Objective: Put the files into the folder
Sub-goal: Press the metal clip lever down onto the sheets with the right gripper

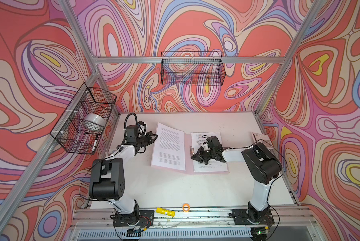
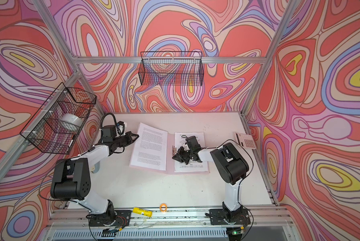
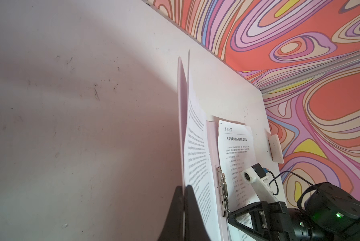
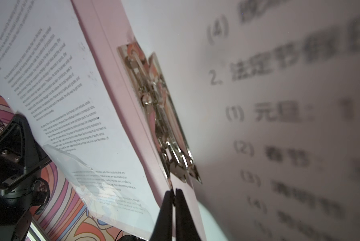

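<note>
The pale pink folder [image 1: 187, 167] [image 2: 170, 167] lies open mid-table in both top views. One of the files, a white text sheet [image 1: 168, 146] [image 3: 195, 146], rests on its left cover, which tilts up. A second file, with a logo and heading [image 1: 210, 167] [image 3: 235, 141], lies on the right half. My left gripper [image 1: 155, 136] [image 3: 184, 187] is shut on the outer edge of the left cover and its sheet. My right gripper [image 1: 192, 156] [image 4: 173, 191] is shut, its tips at the near end of the silver clip [image 1: 192, 149] [image 4: 160, 116]. Whether it pinches the clip does not show.
A pink-and-white calculator [image 1: 262, 139] [image 3: 276, 149] leans at the right wall. A yellow tube [image 1: 165, 211] and an orange ring [image 1: 186, 207] lie on the front rail. Wire baskets hang on the left wall [image 1: 85, 119] and the back wall [image 1: 192, 68].
</note>
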`<state>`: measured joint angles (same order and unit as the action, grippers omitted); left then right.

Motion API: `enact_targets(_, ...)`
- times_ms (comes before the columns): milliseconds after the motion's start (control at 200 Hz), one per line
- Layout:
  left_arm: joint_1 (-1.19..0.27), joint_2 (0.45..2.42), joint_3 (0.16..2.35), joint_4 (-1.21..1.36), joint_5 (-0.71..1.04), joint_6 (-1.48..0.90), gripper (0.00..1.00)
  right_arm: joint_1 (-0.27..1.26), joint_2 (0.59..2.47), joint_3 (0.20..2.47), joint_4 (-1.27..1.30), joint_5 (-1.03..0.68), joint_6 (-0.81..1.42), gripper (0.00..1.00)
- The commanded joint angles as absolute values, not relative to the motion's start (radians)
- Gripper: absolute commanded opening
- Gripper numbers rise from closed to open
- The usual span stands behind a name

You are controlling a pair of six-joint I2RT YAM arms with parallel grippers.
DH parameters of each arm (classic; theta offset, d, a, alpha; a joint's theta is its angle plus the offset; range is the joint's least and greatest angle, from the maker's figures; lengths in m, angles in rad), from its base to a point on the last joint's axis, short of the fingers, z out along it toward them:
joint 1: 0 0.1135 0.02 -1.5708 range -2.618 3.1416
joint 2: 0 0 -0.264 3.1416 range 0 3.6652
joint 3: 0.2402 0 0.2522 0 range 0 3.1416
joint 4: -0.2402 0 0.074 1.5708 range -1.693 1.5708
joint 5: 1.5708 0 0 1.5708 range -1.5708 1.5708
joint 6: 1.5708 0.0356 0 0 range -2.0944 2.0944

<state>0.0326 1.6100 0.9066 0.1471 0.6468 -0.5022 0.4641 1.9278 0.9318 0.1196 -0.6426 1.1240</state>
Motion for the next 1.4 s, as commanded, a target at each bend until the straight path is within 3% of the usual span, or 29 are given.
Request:
enact_targets(0,0.022,1.582,0.898,0.178,0.644,-0.504,0.00,0.451,2.010,0.911,-0.118,-0.469,1.102,0.00)
enact_targets(336,-0.010,1.598,0.904,0.199,0.657,-0.526,0.00,0.472,2.070,0.989,-0.176,-0.475,1.094,0.00)
enact_targets(771,-0.030,1.574,0.908,0.166,0.636,-0.514,0.00,0.477,2.068,0.842,0.493,-0.702,1.475,0.00)
enact_targets(1122,-0.034,1.552,0.907,0.153,0.629,-0.512,0.00,0.479,2.039,0.861,0.455,-0.703,1.441,0.00)
enact_targets(1272,-0.034,1.551,0.911,0.144,0.621,-0.503,0.00,0.479,1.994,0.857,0.390,-0.678,1.382,0.28)
enact_targets(1393,-0.034,1.545,0.910,0.140,0.613,-0.497,0.00,0.479,1.950,0.850,0.399,-0.672,1.365,0.40)
